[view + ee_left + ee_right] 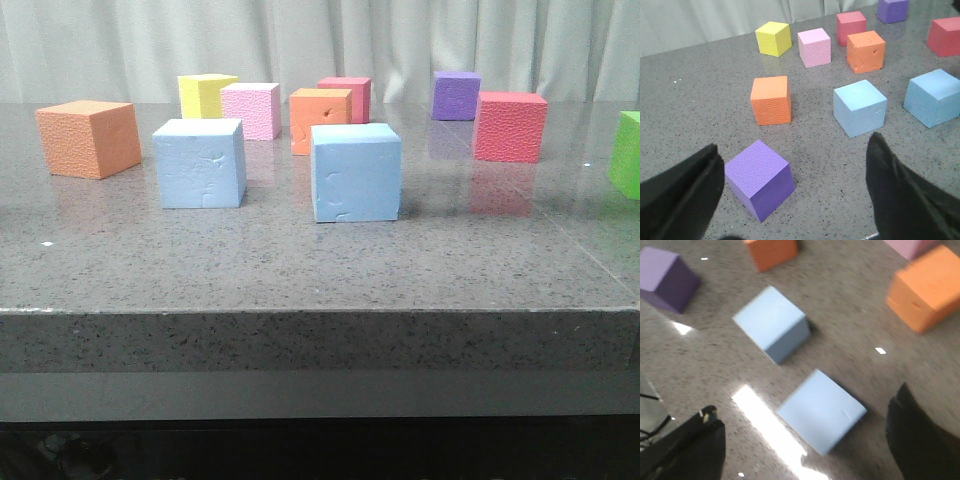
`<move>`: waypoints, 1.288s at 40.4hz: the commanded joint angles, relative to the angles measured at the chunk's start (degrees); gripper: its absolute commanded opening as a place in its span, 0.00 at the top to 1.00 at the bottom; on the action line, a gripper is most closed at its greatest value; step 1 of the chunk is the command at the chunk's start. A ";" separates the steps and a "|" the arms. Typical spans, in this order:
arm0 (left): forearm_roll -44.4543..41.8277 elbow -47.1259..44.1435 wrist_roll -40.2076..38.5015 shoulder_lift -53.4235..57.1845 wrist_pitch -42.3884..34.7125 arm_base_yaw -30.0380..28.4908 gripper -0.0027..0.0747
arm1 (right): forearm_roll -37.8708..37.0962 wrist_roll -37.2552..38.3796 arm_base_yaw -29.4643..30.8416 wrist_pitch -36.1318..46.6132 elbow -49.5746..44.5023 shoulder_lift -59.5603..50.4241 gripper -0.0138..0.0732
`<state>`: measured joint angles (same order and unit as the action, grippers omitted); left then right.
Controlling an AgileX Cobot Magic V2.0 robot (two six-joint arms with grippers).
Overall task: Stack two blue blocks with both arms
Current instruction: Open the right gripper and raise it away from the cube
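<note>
Right wrist view puts the nearer blue block just ahead of the right hand, between its spread fingers, the other blue block beyond; both rest apart on the desk. The left hand, also open and empty, hangs nearer a purple cube.

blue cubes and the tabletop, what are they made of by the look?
Blue blocks: likely foam, matte, with squiggly dents on the front faces and a pebbled side in the left wrist view. Tabletop: looks like polished speckled grey stone or a laminate copy; it mirrors the cubes.
</note>
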<state>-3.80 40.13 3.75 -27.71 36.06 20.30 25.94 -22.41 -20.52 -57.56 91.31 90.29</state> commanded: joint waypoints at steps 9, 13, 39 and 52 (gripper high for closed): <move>0.39 2.06 -0.08 -0.72 -4.61 0.46 0.23 | -19.72 22.41 0.57 2.88 -14.82 -17.24 0.09; 0.50 1.95 -0.08 -0.86 -4.74 0.46 0.23 | -20.59 24.21 0.57 4.30 -21.72 -22.52 0.09; 8.70 10.48 5.12 -18.64 -6.61 8.25 0.23 | -20.54 20.90 0.48 12.49 -34.96 -36.80 0.09; 7.18 23.47 -2.97 -37.82 -3.08 11.36 0.23 | -20.54 20.90 0.48 11.56 -34.96 -36.65 0.09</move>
<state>3.74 58.44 4.39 -61.27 35.16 31.24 5.68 -1.02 -20.26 -48.90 55.04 54.15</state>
